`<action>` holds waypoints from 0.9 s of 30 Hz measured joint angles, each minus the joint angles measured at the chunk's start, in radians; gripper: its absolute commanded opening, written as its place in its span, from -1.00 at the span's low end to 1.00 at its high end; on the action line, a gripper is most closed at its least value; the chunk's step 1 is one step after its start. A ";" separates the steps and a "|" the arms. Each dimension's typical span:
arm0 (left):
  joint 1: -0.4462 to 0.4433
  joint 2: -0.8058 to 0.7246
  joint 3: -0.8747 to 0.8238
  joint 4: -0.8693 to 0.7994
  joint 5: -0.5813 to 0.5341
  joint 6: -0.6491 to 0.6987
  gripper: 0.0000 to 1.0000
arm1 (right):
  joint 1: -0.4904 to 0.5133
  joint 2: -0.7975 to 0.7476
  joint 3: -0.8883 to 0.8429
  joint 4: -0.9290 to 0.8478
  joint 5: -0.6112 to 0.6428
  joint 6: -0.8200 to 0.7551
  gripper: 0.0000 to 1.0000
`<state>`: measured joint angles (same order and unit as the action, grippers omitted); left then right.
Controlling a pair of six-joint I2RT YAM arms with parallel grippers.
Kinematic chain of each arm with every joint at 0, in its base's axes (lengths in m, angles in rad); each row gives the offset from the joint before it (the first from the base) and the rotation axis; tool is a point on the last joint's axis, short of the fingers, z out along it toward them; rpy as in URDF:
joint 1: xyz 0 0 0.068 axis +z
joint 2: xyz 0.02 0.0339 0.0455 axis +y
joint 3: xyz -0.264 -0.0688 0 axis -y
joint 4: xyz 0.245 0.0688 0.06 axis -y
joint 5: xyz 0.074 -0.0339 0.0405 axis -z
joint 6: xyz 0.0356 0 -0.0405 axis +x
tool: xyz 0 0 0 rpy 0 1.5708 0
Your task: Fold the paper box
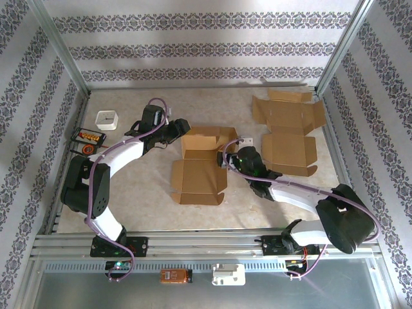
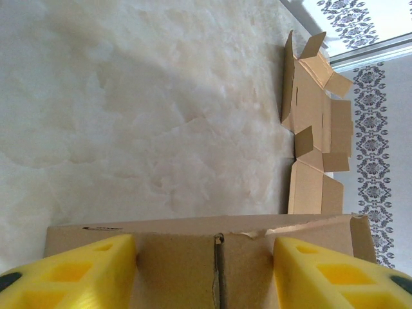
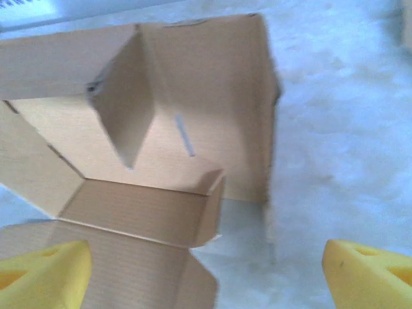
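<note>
Centre frame, the half-folded brown cardboard box (image 1: 199, 174) stood between left gripper (image 2: 205, 252) and right gripper (image 3: 206, 257), both spread open; an uneven push might have collapsed its walls.

A pale marbled tabletop (image 2: 161, 96) is stretching ahead of the left claw (image 2: 205, 257). Floral-striped wallpaper (image 2: 370, 96) is rising beyond, a metal frame bar (image 2: 376, 55) crossing it.
</note>
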<state>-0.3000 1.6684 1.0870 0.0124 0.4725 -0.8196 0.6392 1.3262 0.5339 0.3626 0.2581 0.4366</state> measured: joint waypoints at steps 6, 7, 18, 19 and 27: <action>0.000 -0.009 0.000 -0.027 -0.022 0.008 0.54 | -0.074 0.061 0.028 -0.010 0.022 -0.084 0.41; 0.000 -0.016 -0.001 -0.035 -0.030 0.011 0.57 | -0.084 0.087 0.044 -0.013 0.021 -0.095 0.33; -0.050 -0.301 -0.080 -0.119 -0.223 0.047 0.30 | -0.094 0.265 0.175 -0.015 0.022 -0.156 -0.24; -0.085 -0.335 -0.100 -0.124 -0.261 0.046 0.21 | -0.094 0.265 0.175 -0.015 0.022 -0.158 -0.30; -0.455 -0.421 -0.269 -0.080 -0.517 -0.022 -0.71 | -0.094 0.256 0.175 -0.015 0.042 -0.154 -0.60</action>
<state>-0.7555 1.2472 0.8181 -0.0677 -0.0441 -0.8417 0.5449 1.5826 0.7086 0.3473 0.2996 0.2825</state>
